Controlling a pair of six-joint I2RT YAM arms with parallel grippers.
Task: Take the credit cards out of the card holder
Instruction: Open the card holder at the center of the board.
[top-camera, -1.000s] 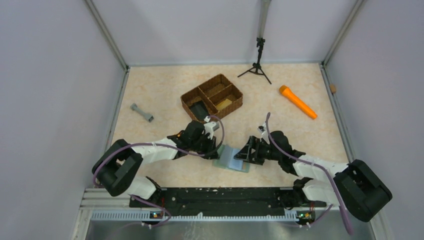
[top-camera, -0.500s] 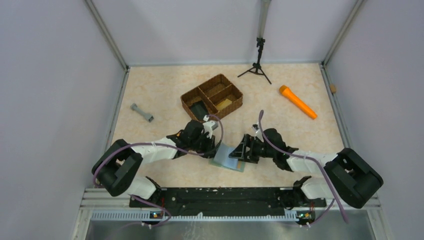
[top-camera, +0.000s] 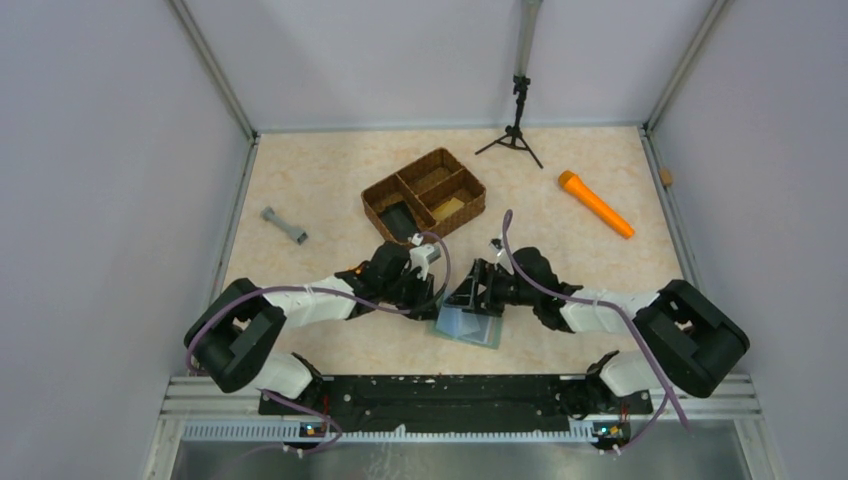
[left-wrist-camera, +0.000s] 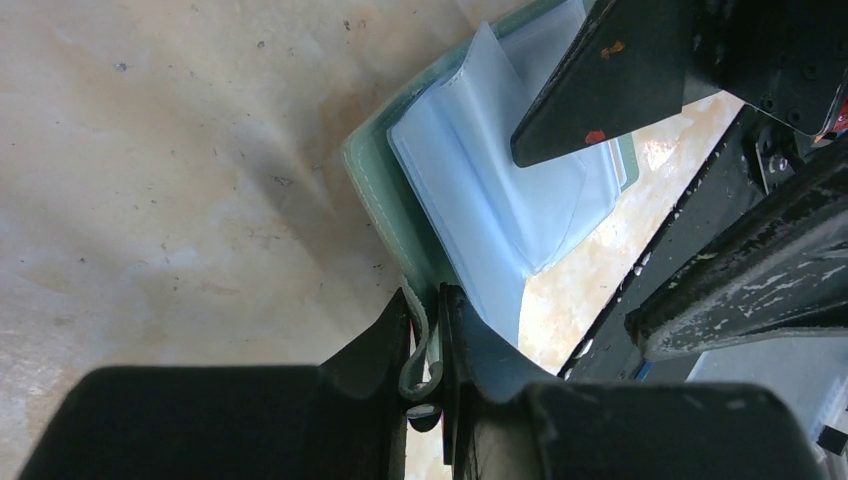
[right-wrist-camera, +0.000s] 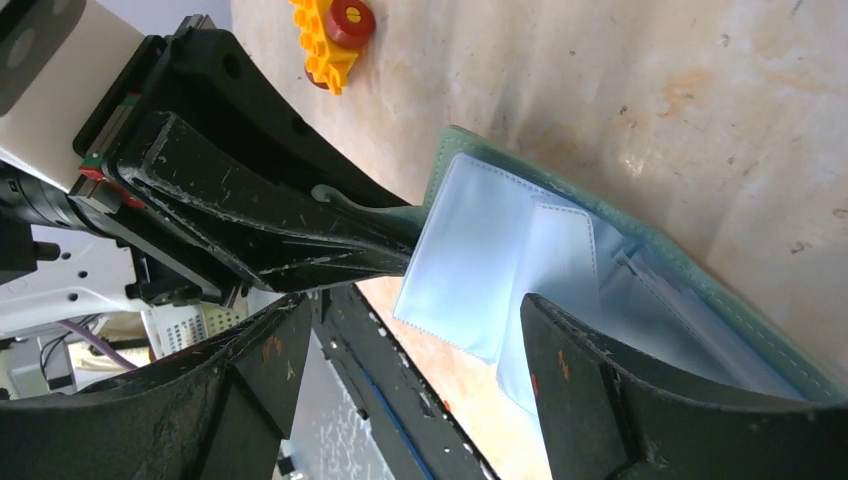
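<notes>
The card holder (top-camera: 470, 324) lies open on the table between my grippers, grey-green with pale blue-clear pockets (left-wrist-camera: 490, 190). My left gripper (left-wrist-camera: 425, 345) is shut on the holder's small tab at its edge; it shows in the top view (top-camera: 436, 292). My right gripper (right-wrist-camera: 415, 320) is open and hovers over the pockets (right-wrist-camera: 500, 250), one finger (right-wrist-camera: 640, 400) in front of the inner sleeves; it shows from above (top-camera: 472, 293). The credit cards are not in sight; the pockets look pale and I cannot tell what is inside.
A brown woven three-part basket (top-camera: 425, 195) stands just behind the grippers, holding a black block and a yellowish piece. An orange cylinder (top-camera: 595, 204) lies at the back right, a grey dumbbell-shaped piece (top-camera: 284, 226) at the left, a small black tripod (top-camera: 516, 130) at the back.
My right gripper has moved left, from over the holder's right part to farther across its open pockets. The left gripper has stayed shut on the tab, and the holder has shifted only slightly.
</notes>
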